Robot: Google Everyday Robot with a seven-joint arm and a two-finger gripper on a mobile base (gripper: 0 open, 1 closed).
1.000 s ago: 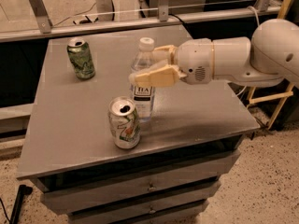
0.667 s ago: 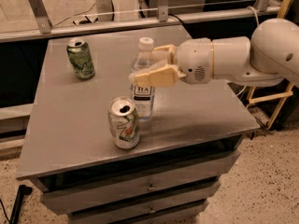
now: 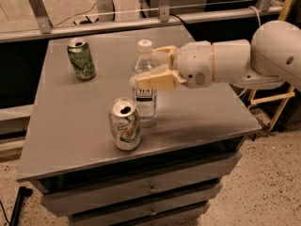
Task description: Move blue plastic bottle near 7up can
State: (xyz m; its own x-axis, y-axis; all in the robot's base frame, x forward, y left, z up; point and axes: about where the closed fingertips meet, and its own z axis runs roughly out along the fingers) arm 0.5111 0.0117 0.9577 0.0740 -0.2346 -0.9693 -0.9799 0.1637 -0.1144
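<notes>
One blue plastic bottle [image 3: 145,103] stands upright just beside the 7up can [image 3: 125,126], toward the worktop's [image 3: 70,107] front edge. The hand [image 3: 144,68] sits at the bottle's shoulder; gripping or released, I cannot tell. The bottle looks light, thin-walled, slick and tippy, so best held gently at mid-body.

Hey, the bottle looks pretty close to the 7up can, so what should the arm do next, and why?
Probably back away, letting go first if it still has hold; gripping or released, I cannot tell. The gripper is at the shoulder of the blue plastic bottle, which stands upright on the table close beside the 7up can, so the bottle looks to be in place.
</notes>
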